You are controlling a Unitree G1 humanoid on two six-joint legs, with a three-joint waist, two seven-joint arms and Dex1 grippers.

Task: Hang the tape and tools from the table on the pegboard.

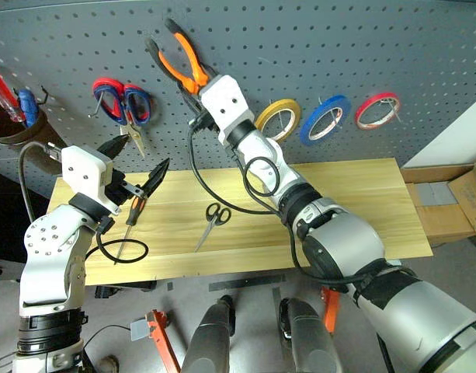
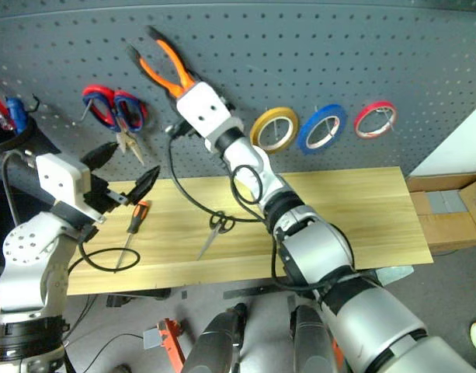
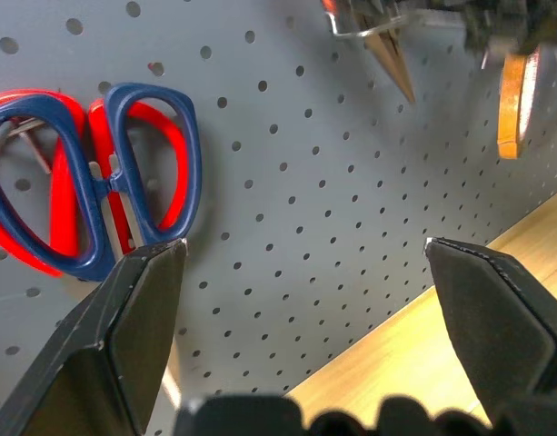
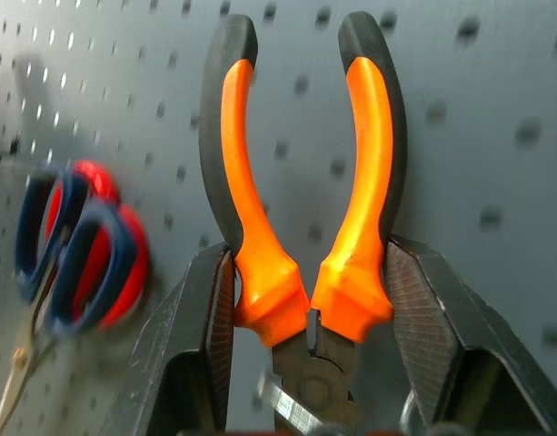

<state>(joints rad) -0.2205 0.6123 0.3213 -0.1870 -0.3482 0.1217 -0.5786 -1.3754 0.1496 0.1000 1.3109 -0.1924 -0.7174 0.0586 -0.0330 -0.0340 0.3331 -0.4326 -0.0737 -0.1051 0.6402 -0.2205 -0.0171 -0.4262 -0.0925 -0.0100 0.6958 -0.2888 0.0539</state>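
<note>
At upper centre of the left eye view, the orange-handled pliers (image 1: 183, 58) rise against the pegboard (image 1: 315, 47), their nose hidden inside the right gripper (image 1: 197, 87), which is clamped on them. That arm stretches up from lower right across the table (image 1: 362, 202), crossing its middle. The blue tape ring (image 1: 324, 120) hangs on the board between a yellow tape ring (image 1: 278, 119) and a red tape ring (image 1: 376, 109). Red-and-blue scissors (image 1: 124, 106) hang at upper left; a holder at the far left edge is cut off. On the wood lie the small black-handled scissors (image 1: 213, 221) and the screwdriver (image 1: 132, 218), its handle partly behind the left gripper (image 1: 139, 165), whose fingers stand spread with nothing between them, raised at centre left.

Across the right eye view the same layout repeats.

Through the left wrist view, two wide-apart black fingertips (image 3: 142, 300) frame bare pegboard, the red-and-blue scissors at left, a strip of table at lower right; blurred shapes at the top edge are hard to make out.

Up the middle of the right wrist view, the pliers' handles fork upward from between the pressing fingers (image 4: 205, 327), the nose cut off at bottom.
</note>
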